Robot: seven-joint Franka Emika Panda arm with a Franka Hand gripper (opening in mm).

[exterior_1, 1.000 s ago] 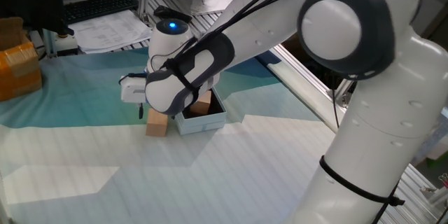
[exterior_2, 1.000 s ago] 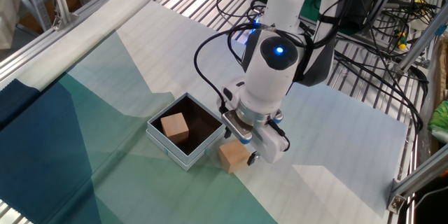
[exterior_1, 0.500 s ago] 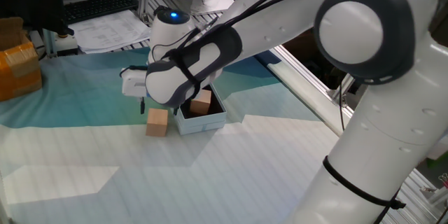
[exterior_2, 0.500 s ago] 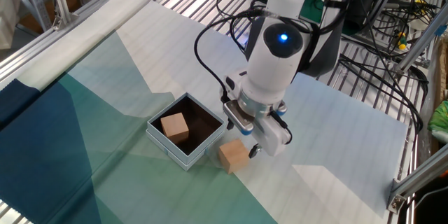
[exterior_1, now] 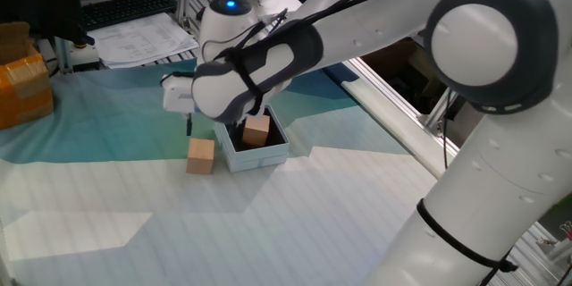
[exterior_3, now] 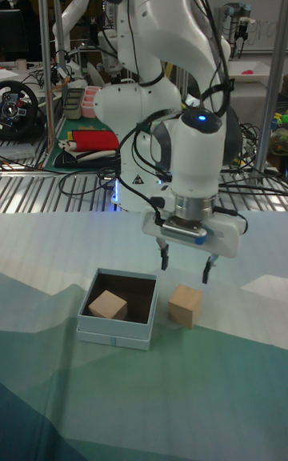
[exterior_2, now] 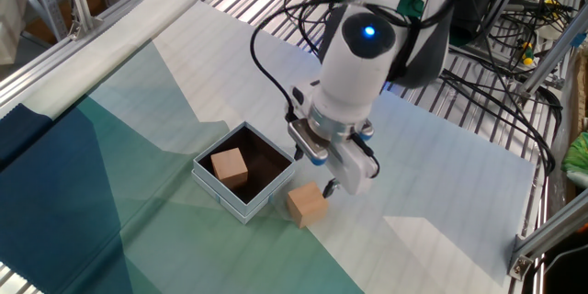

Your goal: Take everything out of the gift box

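Note:
The gift box [exterior_1: 268,155] [exterior_2: 225,200] [exterior_3: 112,331] sits open-topped on the teal and white cloth, pale outside and dark brown inside. One tan wooden cube [exterior_1: 257,130] [exterior_2: 229,165] [exterior_3: 106,305] lies inside it. A second cube [exterior_1: 201,155] [exterior_2: 306,205] [exterior_3: 185,305] rests on the cloth just outside the box wall. My gripper [exterior_1: 201,127] [exterior_2: 312,170] [exterior_3: 184,263] hangs open a short way above that outside cube, with nothing between its fingers.
An orange-brown taped carton [exterior_1: 22,85] stands at the far left edge. Papers and a keyboard [exterior_1: 134,27] lie beyond the cloth. Metal rails and cables [exterior_2: 496,18] border the table. The arm's large white links [exterior_1: 465,143] overhang the right side.
The gripper has risen from the outside cube and shifted slightly toward the box. That cube stays on the cloth beside the box. The cube inside has not moved.

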